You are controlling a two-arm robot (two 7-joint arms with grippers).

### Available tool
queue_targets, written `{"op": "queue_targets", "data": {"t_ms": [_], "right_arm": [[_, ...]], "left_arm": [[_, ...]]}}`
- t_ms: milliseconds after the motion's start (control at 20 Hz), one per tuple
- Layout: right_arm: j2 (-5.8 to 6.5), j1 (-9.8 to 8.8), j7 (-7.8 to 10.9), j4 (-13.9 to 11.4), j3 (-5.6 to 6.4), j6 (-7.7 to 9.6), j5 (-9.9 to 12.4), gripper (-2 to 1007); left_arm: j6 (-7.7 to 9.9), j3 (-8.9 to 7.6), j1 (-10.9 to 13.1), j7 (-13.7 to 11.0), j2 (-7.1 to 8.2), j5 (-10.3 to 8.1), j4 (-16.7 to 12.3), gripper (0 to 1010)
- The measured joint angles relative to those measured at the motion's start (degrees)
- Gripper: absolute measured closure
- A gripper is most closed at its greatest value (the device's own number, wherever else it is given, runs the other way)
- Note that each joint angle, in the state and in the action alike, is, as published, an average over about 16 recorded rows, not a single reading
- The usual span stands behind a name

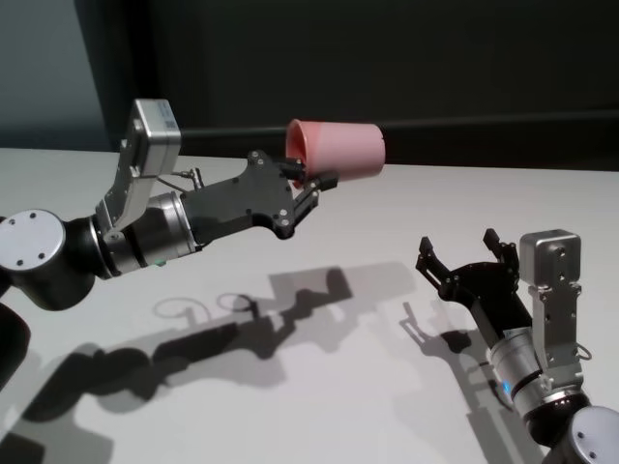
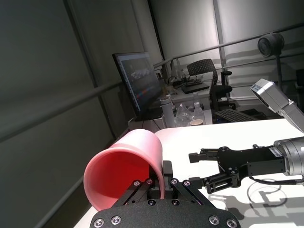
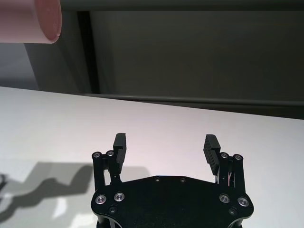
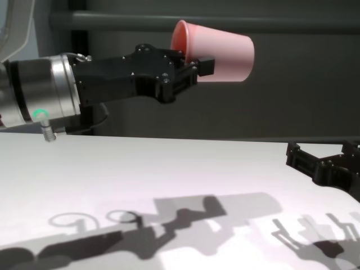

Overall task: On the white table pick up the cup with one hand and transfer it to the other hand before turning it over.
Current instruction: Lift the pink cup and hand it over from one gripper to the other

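Low at the right of the head view, the other hand [image 1: 462,255] hovers just above the white table [image 1: 368,387] with its jaws spread wide and nothing between them (blue light on its wrist). Farther back, at upper centre, one hand [image 1: 311,184] is clamped on the rim of the cup [image 1: 338,147], which lies sideways in the air, well above the tabletop.

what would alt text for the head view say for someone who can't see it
The left gripper holds a pink cup on its side in the air above the white table, pinching the rim with the base pointing right. The right gripper waits open, low over the table on the right, apart from the cup.
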Motion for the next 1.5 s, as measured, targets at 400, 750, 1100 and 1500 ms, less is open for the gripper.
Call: {"op": "queue_targets", "data": {"t_ms": [400,750,1100,1500], "right_arm": [[0.0,0.0,0.0,0.0,0.0,0.0,0.0,3],[0.0,0.0,0.0,0.0,0.0,0.0,0.0,3],[0.0,0.0,0.0,0.0,0.0,0.0,0.0,3],[0.0,0.0,0.0,0.0,0.0,0.0,0.0,3]], "left_arm": [[-0.58,0.56,-0.85,-1.62,-0.88,-0.81,1.11,958],[-1.47,0.68,-1.25,-3.66,-1.7,-2.94,2.3,958],[-2.17,0.57,-1.37,-5.56,-2.19,-5.45,3.24,958],[-2.47,0.65,-1.27,-6.21,-2.02,-6.73,3.52,958]]}}
